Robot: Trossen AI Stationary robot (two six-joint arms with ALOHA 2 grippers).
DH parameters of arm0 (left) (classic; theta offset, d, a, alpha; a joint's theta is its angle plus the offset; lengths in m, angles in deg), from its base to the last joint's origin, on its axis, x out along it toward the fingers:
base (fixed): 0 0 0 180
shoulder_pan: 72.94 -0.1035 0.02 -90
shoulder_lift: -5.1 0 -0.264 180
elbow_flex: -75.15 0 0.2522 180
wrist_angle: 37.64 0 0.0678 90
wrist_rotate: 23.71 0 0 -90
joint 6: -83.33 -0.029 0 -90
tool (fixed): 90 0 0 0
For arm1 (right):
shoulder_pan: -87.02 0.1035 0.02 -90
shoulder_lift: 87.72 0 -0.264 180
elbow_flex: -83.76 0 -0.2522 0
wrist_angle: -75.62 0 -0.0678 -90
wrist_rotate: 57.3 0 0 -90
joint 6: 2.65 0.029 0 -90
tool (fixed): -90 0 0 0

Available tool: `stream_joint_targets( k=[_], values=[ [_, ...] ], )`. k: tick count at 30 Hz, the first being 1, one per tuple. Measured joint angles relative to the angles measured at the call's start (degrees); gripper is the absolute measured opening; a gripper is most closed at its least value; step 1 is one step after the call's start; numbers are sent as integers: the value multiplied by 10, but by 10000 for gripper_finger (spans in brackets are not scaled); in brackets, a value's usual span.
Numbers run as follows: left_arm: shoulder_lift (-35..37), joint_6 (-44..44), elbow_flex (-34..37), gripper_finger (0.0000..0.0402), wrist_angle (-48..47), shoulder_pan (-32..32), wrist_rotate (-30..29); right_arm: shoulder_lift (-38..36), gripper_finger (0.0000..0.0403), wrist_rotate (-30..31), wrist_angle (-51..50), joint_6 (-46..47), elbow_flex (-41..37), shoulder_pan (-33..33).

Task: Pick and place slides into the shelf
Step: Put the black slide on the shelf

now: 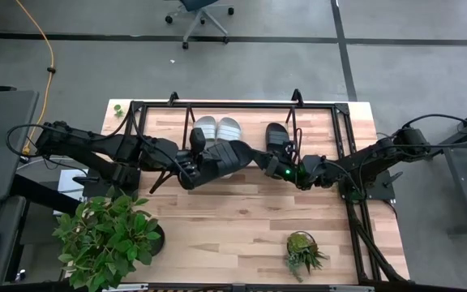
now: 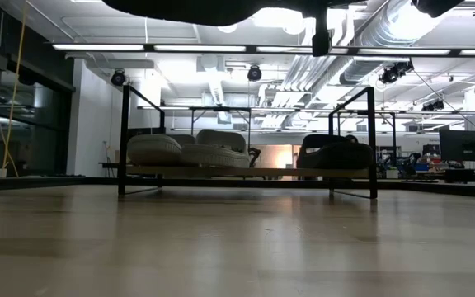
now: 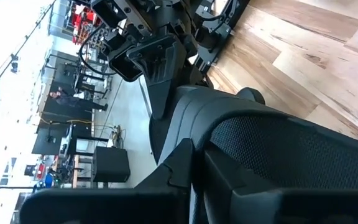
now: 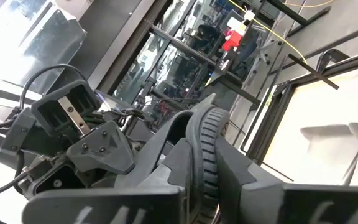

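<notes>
A: Left to right, high view. What's first?
B: Big plant [image 1: 104, 235] on the bench [image 1: 242, 227], front-left corner. Then the left arm, reaching in from the left edge; left gripper [image 1: 186, 165] in mid-bench, just in front of the shelf [image 1: 156, 104].
A: Jaws?
B: Closed on one end of a black slide [image 1: 227, 156], held in the air. The left wrist view shows the black sole clamped between the fingers [image 3: 185, 162].
A: Which way does it lie?
B: Long axis runs across the bench, left to right, slightly tilted. The right gripper [image 1: 289, 172] has its jaws clamped on the other end; the right wrist view shows the ribbed sole edge pinched.
A: Toe or heel on each side?
B: Can't tell.
A: The shelf?
B: Along the far edge. Grey pair [image 1: 218, 127] inside, left of centre, side by side, long axes running front to back. Second black slide [image 1: 278, 136] inside to their right, same orientation, a gap between.
A: Open room?
B: A gap in the shelf between the grey pair and the second black slide. The front half of the bench is bare wood, apart from a small plant [image 1: 302, 251] front-right.
</notes>
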Motion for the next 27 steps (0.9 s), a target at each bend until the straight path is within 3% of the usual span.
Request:
stream_joint_targets(
  k=[14, 27],
  values=[
    [0, 40, 0, 128, -3, -1, -51, -13, 18, 26, 4, -56, 0, 14],
    [1, 69, 0, 141, -5, -1, -52, -59, 18, 107, -11, -141, 0, 48]
  ],
)
